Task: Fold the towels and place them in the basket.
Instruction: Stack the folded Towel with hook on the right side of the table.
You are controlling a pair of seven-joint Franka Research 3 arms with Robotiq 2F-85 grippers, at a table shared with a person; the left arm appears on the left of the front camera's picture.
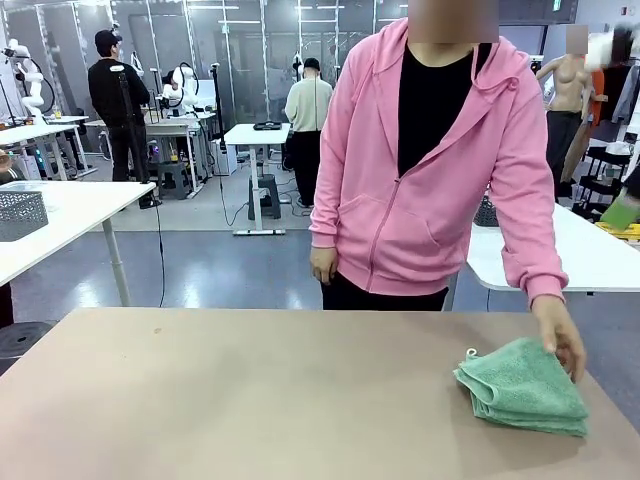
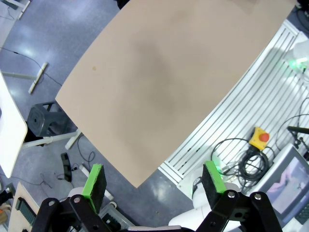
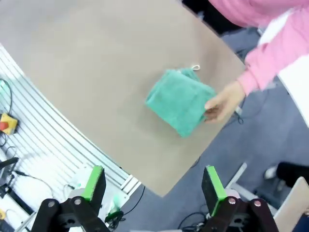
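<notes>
**Hand on folded towels, both tools wide apart**

Folded green towels (image 1: 523, 387) lie stacked at the surface's (image 1: 250, 400) right side, cord loop toward the person. The person's hand (image 1: 560, 340) reaches down, fingers touching the stack's far edge. Left tool (image 2: 153, 180) and right tool (image 3: 152, 182) hang high above, jaws spread, holding nothing.

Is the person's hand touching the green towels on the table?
Yes, the person's hand rests on the far right edge of the folded green towels, which lie on the table.
</notes>
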